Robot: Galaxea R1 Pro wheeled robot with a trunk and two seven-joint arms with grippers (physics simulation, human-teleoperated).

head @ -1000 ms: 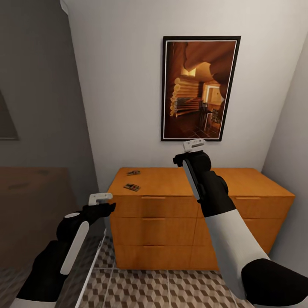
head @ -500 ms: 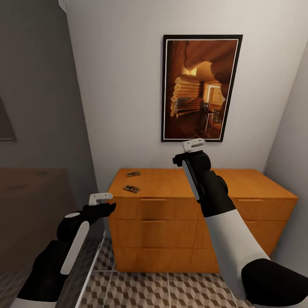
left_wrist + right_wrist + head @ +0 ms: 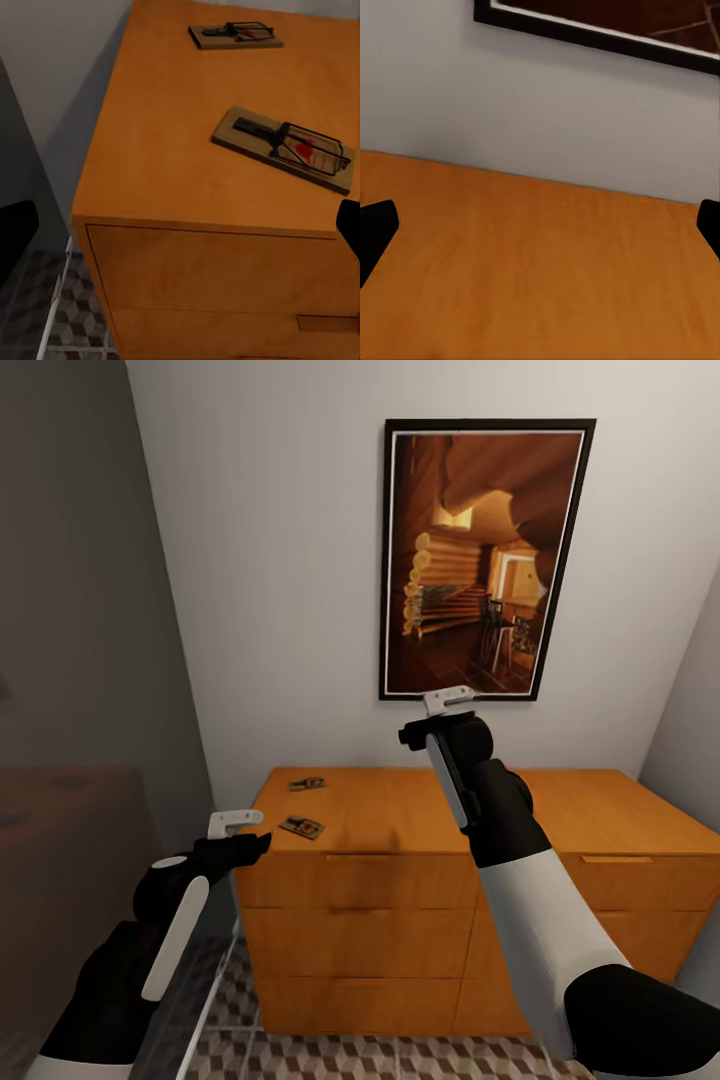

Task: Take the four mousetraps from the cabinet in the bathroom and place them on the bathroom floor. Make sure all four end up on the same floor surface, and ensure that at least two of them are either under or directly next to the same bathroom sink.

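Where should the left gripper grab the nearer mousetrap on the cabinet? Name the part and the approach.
Grip the nearer mousetrap by its wooden board, across the long edges, coming straight down from above with the left gripper. It lies flat on the cabinet top, with its sides exposed. Probably avoid the wire bar and red spot.

A pale grey wall rises behind a wide orange-brown chest of drawers, which serves as the landmark here. Above the chest hangs a tall framed picture in a black frame, showing a log-cabin interior in warm browns. To the chest's left a darker grey wall meets the pale one at a corner. Below the chest, the floor has tiles printed with brown-and-beige cubes. Light is soft and even.
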